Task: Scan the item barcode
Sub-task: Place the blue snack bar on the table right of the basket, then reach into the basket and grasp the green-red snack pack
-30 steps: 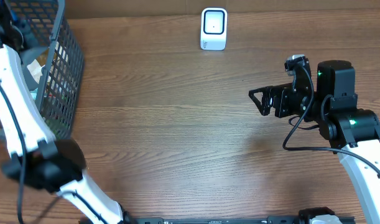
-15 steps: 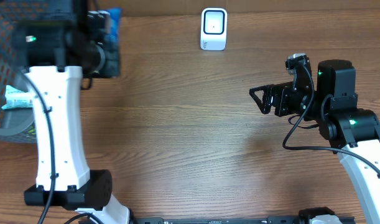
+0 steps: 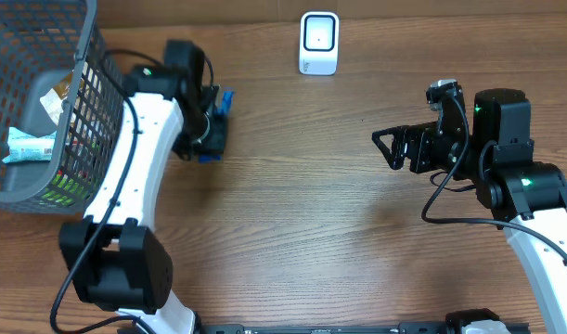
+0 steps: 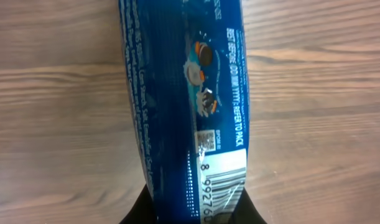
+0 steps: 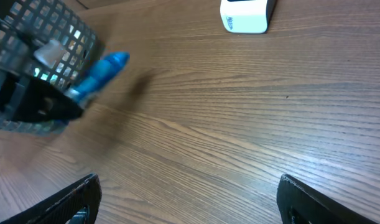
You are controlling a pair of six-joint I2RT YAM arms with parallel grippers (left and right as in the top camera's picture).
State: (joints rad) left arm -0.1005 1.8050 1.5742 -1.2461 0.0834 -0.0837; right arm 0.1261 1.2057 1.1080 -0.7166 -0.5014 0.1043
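Big change from a second ago: the left arm has swung out of the basket [image 3: 86,130] and now sits over the bare table [image 3: 292,213], just right of the basket. The left gripper [image 3: 212,128] comes out with a blue snack packet [image 4: 177,93], its fingers pinched tight on one end. So the pick looks done to me, and what's left is getting the code in front of the scanner [image 3: 319,43], which stands at the far edge, off to the right of the packet and well apart from it.

The right gripper [image 3: 387,148] hasn't budged in the overhead shots. It hangs over the right side of the table with its jaws spread wide and nothing in them.

Hard-to-see stuff:
- The barcode [image 4: 224,168] faces the left wrist camera, but the bottom edge of that view cuts it off and the fingers cover part of it.
- From overhead, the wrist hides most of the packet and only two blue bits poke out, so I can't tell how the code is angled toward the scanner.
- In the right wrist view the packet and arm are smeared, so there's no detail there.
- The stuff left in the basket is too small to identify.
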